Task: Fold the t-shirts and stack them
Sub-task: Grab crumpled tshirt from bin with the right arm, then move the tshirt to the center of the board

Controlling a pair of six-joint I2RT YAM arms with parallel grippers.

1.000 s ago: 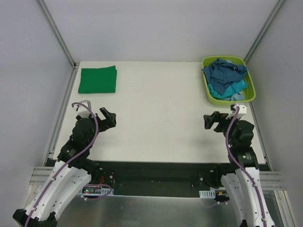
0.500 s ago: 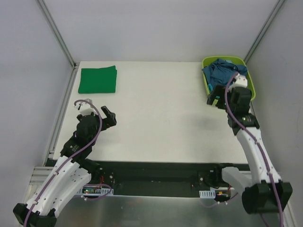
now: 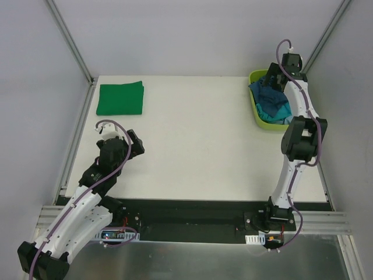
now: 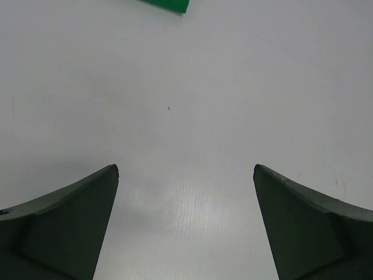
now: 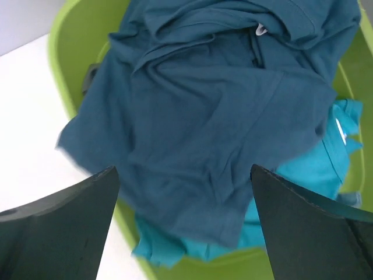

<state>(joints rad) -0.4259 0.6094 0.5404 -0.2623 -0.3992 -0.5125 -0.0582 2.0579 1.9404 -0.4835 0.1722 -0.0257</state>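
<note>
Evidently fetch step: right gripper hangs over bin, jaws wide, empty. Inside bin, dark blue tee lies topmost; folded green tee well left of bin. Idle left gripper spread too. Next likely: descend, pinch dark blue cloth.

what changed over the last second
The right gripper swung from the near side of the table out over the lime-green bin, open above the dark blue t-shirt, gripping nothing. The left gripper barely shifted; the folded green t-shirt stayed put.
</note>
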